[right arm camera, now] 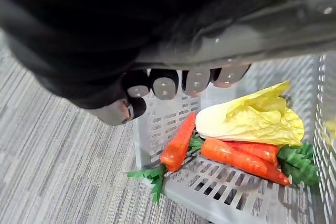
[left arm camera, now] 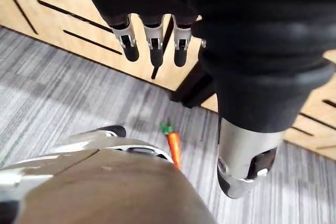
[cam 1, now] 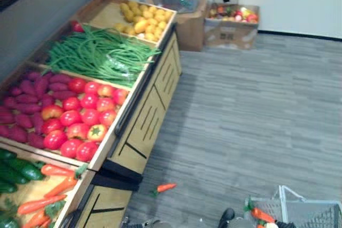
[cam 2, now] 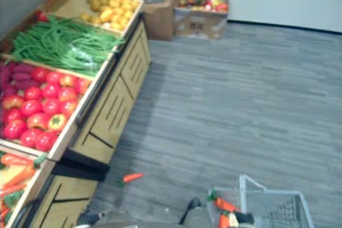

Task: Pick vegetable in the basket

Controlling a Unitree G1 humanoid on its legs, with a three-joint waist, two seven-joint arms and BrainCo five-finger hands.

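Grey plank-patterned floor carrying a wooden produce stand, one loose carrot beside its base, and cardboard boxes by the far wall.

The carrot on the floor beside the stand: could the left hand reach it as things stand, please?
Probably yes: the left hand hangs open and empty above the carrot, which lies on bare floor with nothing over it, though it would need lowering.

The left robot hand is hanging with its fingers straight and side by side. Its thumb is standing well apart from them, gripping nothing. The right robot hand is curling its fingers inward, the thumb tucking close beneath them, with nothing showing between them.
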